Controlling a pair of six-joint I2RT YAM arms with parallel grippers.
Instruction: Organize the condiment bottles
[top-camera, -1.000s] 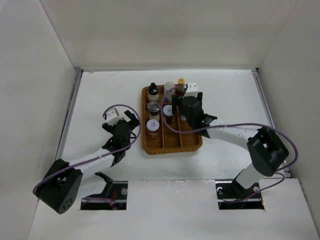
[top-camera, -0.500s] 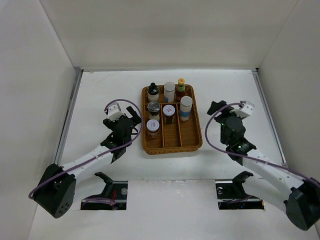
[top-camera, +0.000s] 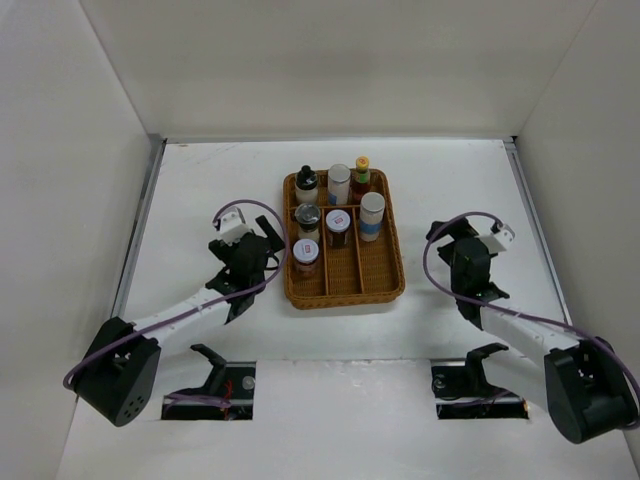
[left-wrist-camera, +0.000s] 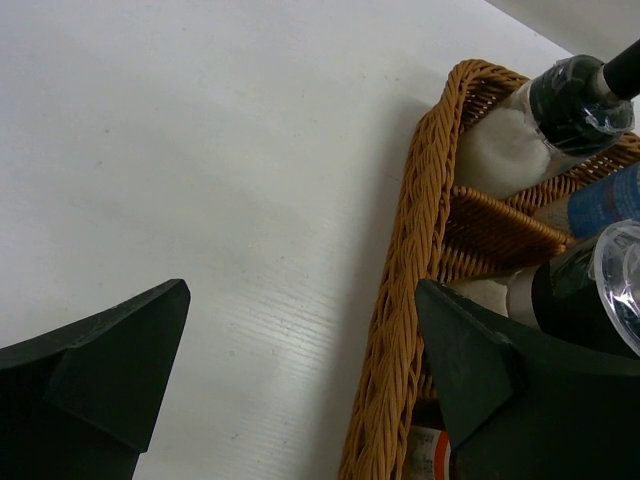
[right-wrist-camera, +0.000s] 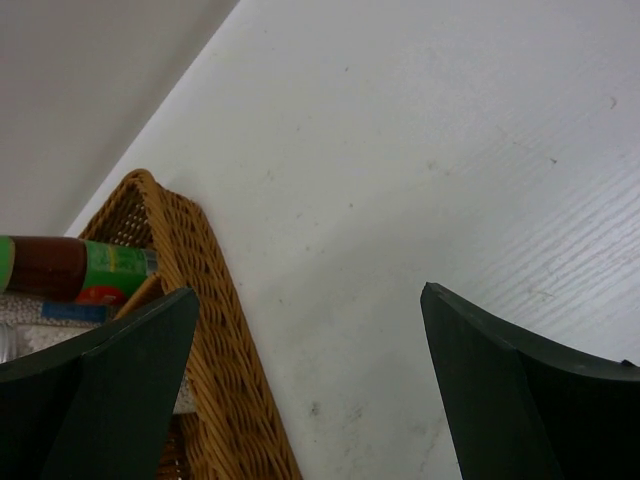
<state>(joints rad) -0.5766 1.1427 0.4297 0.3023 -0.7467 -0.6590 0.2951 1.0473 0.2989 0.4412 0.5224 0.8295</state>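
Note:
Seven condiment bottles stand in the brown wicker tray (top-camera: 372, 283): a black-capped one (top-camera: 306, 182), a white-capped one (top-camera: 339, 182), the slim red yellow-capped one (top-camera: 361, 172), a grey-lidded jar (top-camera: 308, 218), a jar with a pink-marked lid (top-camera: 337, 226), a blue-labelled white-capped bottle (top-camera: 372, 214) and a white-lidded jar (top-camera: 305, 255). My left gripper (top-camera: 266, 243) is open and empty just left of the tray; its view shows the tray rim (left-wrist-camera: 400, 300) and the black-capped bottle (left-wrist-camera: 560, 95). My right gripper (top-camera: 447, 240) is open and empty, right of the tray (right-wrist-camera: 215, 330).
The white table (top-camera: 200, 190) is boxed in by white walls on three sides. The arm bases sit at the near edge, with purple cables looping over both arms.
My right arm has drawn back from over the tray to the table on the right and now sits lower there. The blue-labelled bottle stands free in the tray. The left gripper barely shifted.

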